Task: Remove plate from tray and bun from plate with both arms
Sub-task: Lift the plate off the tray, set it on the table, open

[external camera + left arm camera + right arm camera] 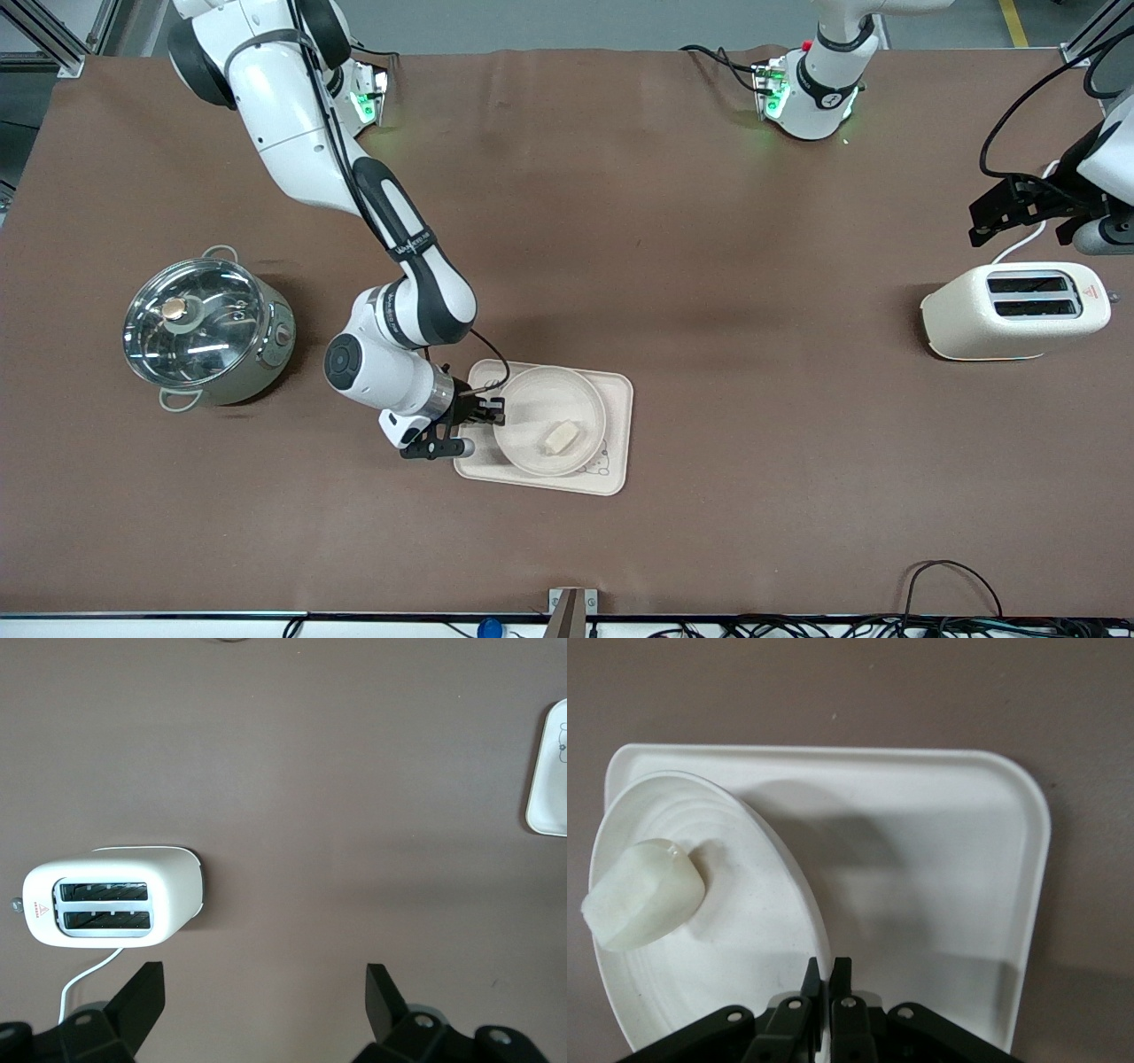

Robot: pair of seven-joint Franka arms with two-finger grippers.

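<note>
I have the right gripper (493, 413) clenched on the plate (532, 394) rim, at the edge toward the right arm's end of the table; the wrist view shows the rim pinched between the fingertips (810, 974). The plate is tilted just above the tray (617, 425), with the bun (561, 437) on it, off-centre toward the front camera. Left gripper (266, 992) waits with jaws wide, over bare table by the toaster (1015, 310), well apart. Judgement: the plate moves clear of the tray next, and the right arm is nearer.

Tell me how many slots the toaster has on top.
2. Both slots lie side by side in the top of the toaster, at the left arm's end of the table.
</note>
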